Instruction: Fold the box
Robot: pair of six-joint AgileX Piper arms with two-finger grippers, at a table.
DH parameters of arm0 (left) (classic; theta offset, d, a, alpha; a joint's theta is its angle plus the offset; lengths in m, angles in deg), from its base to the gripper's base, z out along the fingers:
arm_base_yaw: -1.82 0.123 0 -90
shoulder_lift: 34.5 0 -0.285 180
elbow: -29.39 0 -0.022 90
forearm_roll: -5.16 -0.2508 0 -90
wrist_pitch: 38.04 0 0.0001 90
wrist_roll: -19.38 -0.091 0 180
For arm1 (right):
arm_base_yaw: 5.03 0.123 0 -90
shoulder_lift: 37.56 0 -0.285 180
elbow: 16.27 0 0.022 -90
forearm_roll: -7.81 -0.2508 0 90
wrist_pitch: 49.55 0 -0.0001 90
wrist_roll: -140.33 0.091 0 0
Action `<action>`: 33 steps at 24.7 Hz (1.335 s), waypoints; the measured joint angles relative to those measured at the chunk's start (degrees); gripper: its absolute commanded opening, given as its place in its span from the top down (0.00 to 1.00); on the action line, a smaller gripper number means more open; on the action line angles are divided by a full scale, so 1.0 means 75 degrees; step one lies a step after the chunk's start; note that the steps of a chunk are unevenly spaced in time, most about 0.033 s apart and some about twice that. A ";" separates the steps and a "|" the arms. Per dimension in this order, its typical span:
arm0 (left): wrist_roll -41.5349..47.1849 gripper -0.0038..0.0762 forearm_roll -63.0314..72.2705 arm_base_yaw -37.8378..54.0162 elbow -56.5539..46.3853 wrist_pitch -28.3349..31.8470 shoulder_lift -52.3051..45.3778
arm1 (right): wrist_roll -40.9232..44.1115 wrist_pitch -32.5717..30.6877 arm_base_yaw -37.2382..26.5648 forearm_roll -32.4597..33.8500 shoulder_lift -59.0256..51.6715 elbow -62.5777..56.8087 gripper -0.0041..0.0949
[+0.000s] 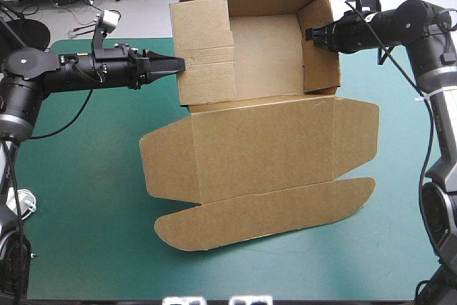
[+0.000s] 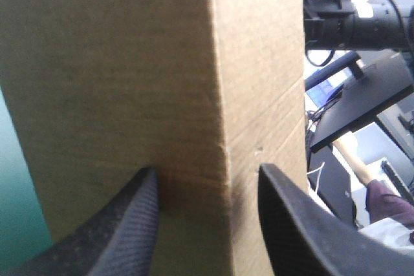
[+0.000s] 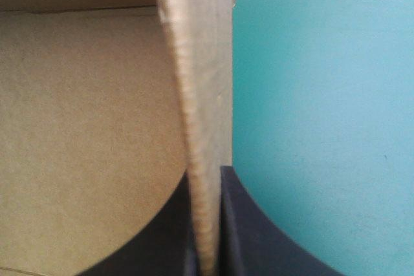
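Right gripper is clamped on the right wall of the box; left gripper stands open, tips against the left wall. Tray end sits at the far edge of the tabletop, lid flat toward the near edge. Recommended: hold both walls upright and square before any tuck.

Left arm, entering from 9 o'clock in the high view: black tubular links and a round black joint cap with a small pale centre dot. A silver-grey collar sits at 7 o'clock of the cap. Right arm, entering from 3 o'clock: rounded black joint housings, a silver-grey lower link crossed by a thin white band, and a black link beneath. Left gripper and right gripper: black, fin-shaped. Fingers close up: matt black, finely ribbed surface, curved edges.
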 measured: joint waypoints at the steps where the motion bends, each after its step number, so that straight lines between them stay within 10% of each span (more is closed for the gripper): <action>1: 0.0009 0.51 -0.0146 0.0000 0.0000 0.0000 0.0000 | 0.0027 0.0035 0.0070 0.0098 0.0009 0.0000 0.96; 15: 0.1489 0.54 -0.3113 0.0000 0.0000 0.0713 -0.0002 | 0.0920 0.0493 0.1816 0.1886 0.0039 0.0000 0.96; 27: 0.1809 0.96 -0.4028 0.0000 0.0000 0.1507 0.0271 | 0.1244 0.0283 0.2239 0.2102 0.0041 0.0000 0.96; 33: 0.1823 0.96 -0.4129 -0.0008 -0.0015 0.1394 0.0424 | 0.1497 -0.0069 0.2273 0.2318 0.0041 0.0000 0.96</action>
